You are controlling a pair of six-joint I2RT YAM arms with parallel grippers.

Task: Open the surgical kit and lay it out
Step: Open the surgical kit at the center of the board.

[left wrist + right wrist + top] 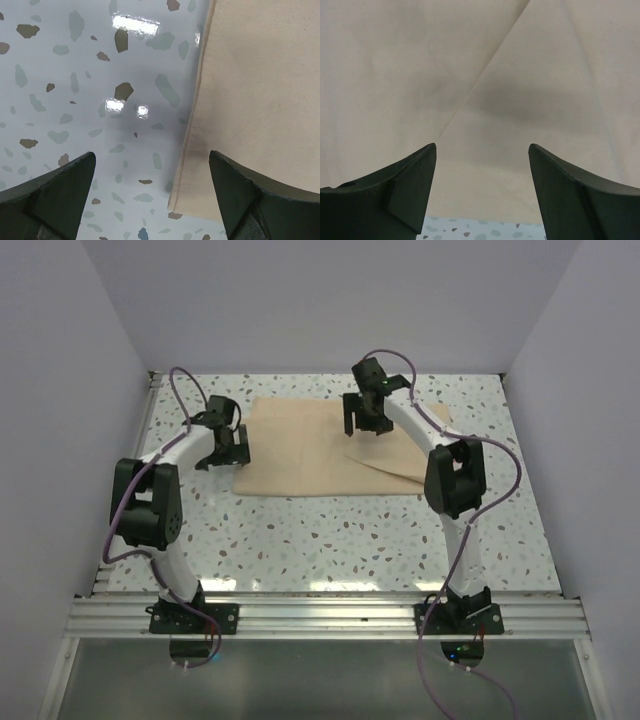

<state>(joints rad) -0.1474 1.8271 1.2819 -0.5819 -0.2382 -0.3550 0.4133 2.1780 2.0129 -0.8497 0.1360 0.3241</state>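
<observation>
Behind right gripper (362, 429), wrap (290, 452) partly hidden

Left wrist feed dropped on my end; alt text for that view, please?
The open left gripper straddles the edge of the tan cloth wrap: one finger over the speckled table, the other over the cloth.

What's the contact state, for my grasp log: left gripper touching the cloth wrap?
Cannot tell. Left wrist view: left gripper open astride the edge of the cloth wrap; height unclear.
</observation>
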